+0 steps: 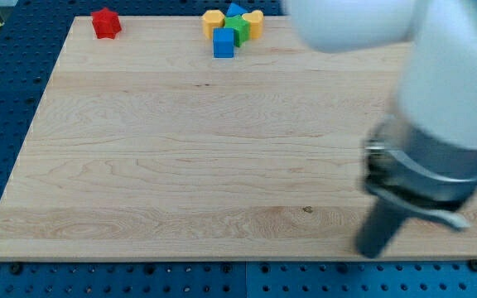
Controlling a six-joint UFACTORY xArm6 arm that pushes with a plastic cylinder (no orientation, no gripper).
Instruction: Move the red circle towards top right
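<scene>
Red block (105, 22) — sits at the view's top-left corner of the wooden board (180, 165), close to the top edge and near the left edge. Shape reads more like a star or irregular piece than a circle; cannot tell for sure, but it is the only red block in view, so it is taken as the task's thing.

Centre-top: a tight cluster, well apart from the red block. Yellow block (213, 21) on the cluster's left, blue cube (224, 43) below it, green block (238, 28) in the middle, a second blue block (235, 10) at the top, second yellow block (254, 23) on the right. These appear to touch each other.

Mid-board: no blocks.

Lower right: my tip (373, 251) is moving near the board's bottom edge, touching no block, nothing held. Arm body is blurred and hides the top-right area.

Key relation: red block lies far up-left of my tip, diag. across the board. Judgement — tip needs to reach the block's left side; a straight rightward push along the top edge meets the cluster.
</scene>
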